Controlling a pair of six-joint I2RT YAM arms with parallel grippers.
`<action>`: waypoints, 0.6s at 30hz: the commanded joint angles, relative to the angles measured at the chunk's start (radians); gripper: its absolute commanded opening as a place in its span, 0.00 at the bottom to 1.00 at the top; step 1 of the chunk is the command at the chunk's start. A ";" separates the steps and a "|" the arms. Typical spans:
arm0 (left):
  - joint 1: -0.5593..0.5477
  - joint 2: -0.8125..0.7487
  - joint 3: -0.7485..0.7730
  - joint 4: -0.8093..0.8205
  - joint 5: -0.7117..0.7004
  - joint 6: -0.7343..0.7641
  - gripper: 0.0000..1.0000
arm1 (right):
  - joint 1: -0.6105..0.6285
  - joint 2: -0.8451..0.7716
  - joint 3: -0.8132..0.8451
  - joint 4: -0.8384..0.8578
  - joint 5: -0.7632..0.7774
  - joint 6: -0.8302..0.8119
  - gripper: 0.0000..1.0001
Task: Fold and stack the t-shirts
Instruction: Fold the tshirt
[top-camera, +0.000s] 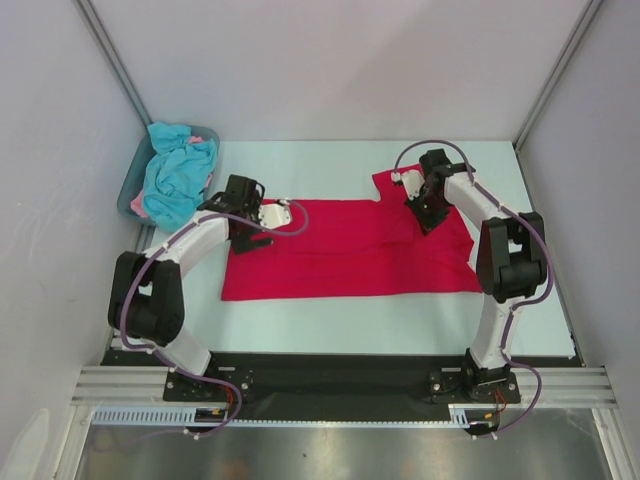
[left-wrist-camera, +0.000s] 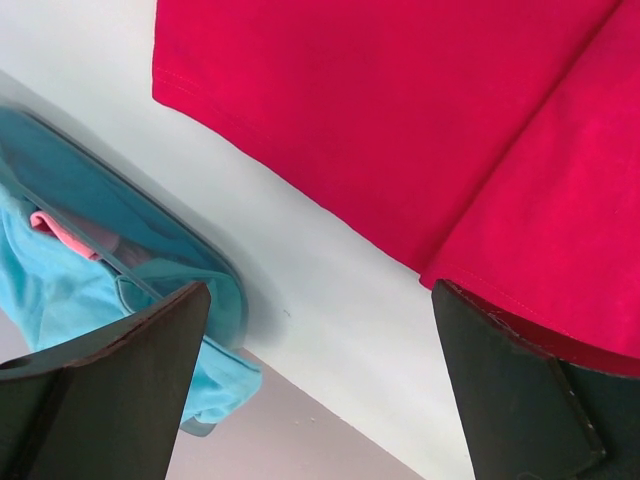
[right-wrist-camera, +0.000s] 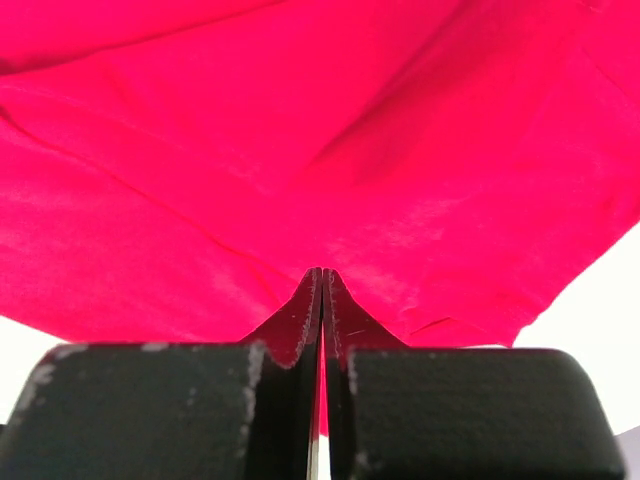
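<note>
A crimson red t-shirt lies spread across the middle of the table, with a lengthwise fold along it. My left gripper hovers at the shirt's far left corner. In the left wrist view this gripper is open wide and empty over bare table, with the red t-shirt just beyond it. My right gripper sits on the shirt's far right part near a sleeve. In the right wrist view it is shut, pinching a thin layer of the red t-shirt.
A grey-blue plastic tub stands at the far left. It holds a crumpled turquoise-blue t-shirt and a bit of pink cloth. The tub and the turquoise shirt also show in the left wrist view. Frame posts and grey walls enclose the table.
</note>
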 joint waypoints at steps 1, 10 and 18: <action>-0.013 0.020 0.052 0.030 -0.003 -0.029 1.00 | 0.010 -0.055 0.005 -0.005 -0.023 0.001 0.00; -0.034 0.034 0.058 0.055 -0.008 -0.051 1.00 | 0.057 0.022 0.008 0.016 -0.048 0.019 0.00; -0.040 0.036 0.056 0.078 -0.011 -0.059 1.00 | 0.085 0.073 -0.002 0.030 -0.045 0.016 0.00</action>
